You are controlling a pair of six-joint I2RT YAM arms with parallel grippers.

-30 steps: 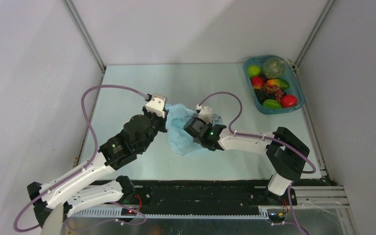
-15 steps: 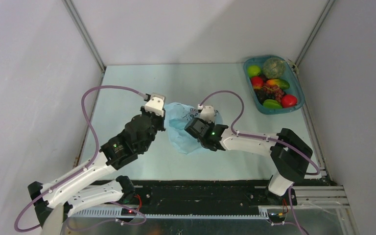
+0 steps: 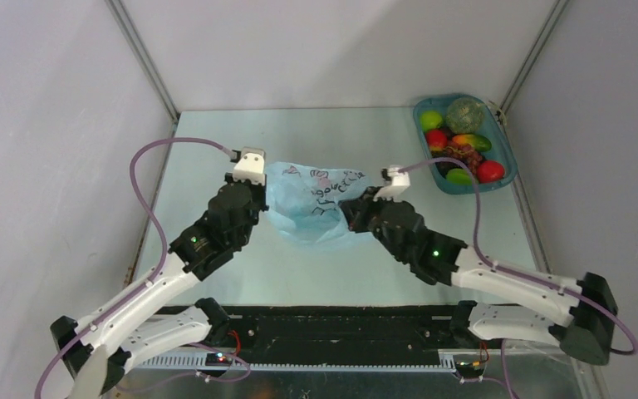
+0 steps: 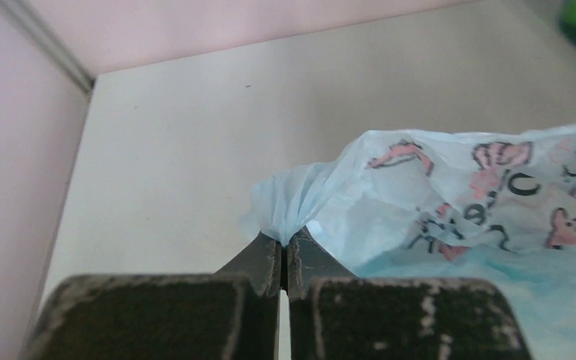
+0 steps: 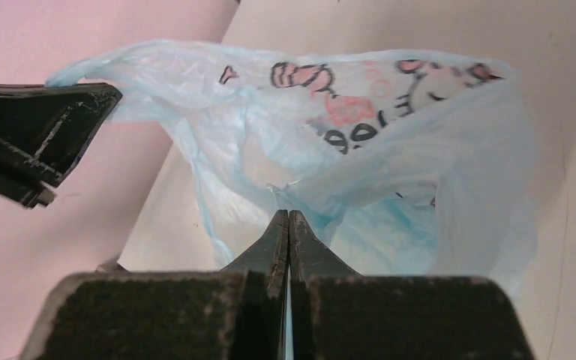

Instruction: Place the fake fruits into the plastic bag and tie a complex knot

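The bag [image 3: 311, 204] lies mid-table, stretched between my two arms so that its mouth gapes for loading. The tray [image 3: 418, 106] sits well apart at the far right corner and holds the fruits [image 3: 463, 143]. I judge none is in the bag yet. My left pincer [image 4: 283, 241] is clamped on a gathered tuft of the bag's left rim. My right pincer [image 5: 288, 216] is pinched tight on film at the opposite side, and together they pull the opening wide.

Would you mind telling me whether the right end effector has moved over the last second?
Yes. The right end effector, shut on the thin light-blue plastic bag, has risen, lifting the bag's rim.
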